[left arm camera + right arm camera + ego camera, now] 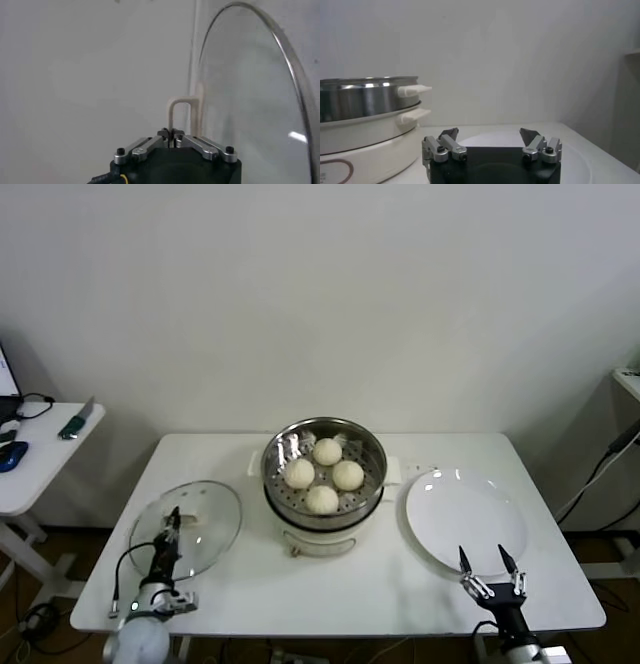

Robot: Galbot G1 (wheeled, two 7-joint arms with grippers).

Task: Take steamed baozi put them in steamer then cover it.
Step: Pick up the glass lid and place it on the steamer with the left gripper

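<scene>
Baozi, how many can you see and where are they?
4, all in the steamer: one at the back, one on the robot's left, one on its right, one at the front. None appears hidden; the plate is bare.

Shiny perforated metal steamer [322, 474], clear glass cover [190, 524], matt dough-like baozi [321, 499].

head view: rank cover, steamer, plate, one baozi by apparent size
1-3. plate, steamer and cover: look about equally wide, no firm ranking.
4. one baozi: clearly smallest.
</scene>
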